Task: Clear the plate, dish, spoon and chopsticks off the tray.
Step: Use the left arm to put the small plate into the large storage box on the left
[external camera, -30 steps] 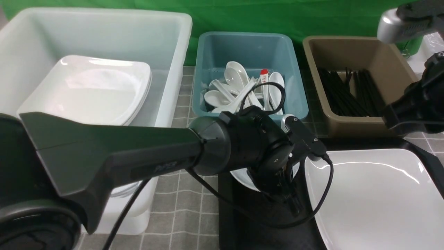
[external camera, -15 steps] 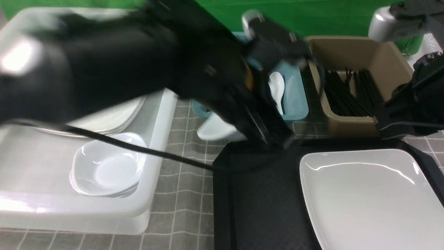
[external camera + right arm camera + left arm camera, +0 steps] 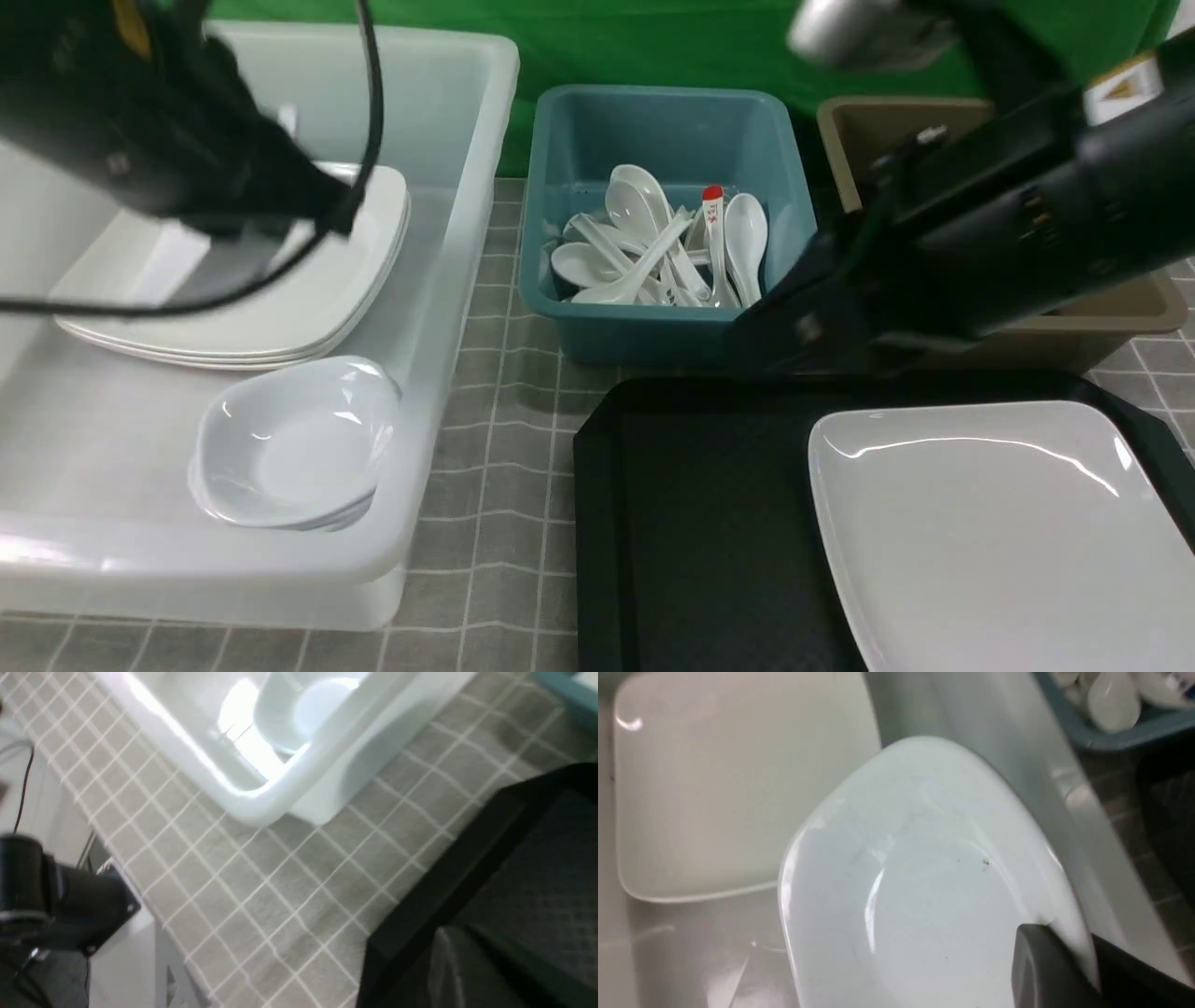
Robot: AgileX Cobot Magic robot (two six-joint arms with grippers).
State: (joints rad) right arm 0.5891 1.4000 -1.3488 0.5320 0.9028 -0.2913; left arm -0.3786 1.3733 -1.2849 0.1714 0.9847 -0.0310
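Note:
The large white plate [image 3: 999, 532] lies on the right half of the black tray [image 3: 691, 523]; the tray's left half is bare. My left gripper [image 3: 1064, 938] is shut on the rim of a small deep white dish [image 3: 924, 882] and holds it above the white tub. In the front view the left arm [image 3: 140, 112] is a blur there. My right gripper [image 3: 775, 336] hangs over the tray's far edge and shows nothing in it; its jaws are too dark to read. The spoon cannot be told apart among those in the teal tub. The chopsticks are hidden.
The white tub [image 3: 485, 187] holds stacked large plates [image 3: 308, 299] and stacked small dishes [image 3: 294, 448]. The teal tub [image 3: 653, 121] holds several white spoons, one red-tipped. The brown tub [image 3: 1120, 313] is mostly behind my right arm. Grey tiled table lies around them.
My left arm has swung from the tray up and left over the white tub with the dish. My right arm has swept left across the brown tub toward the tray's far edge.

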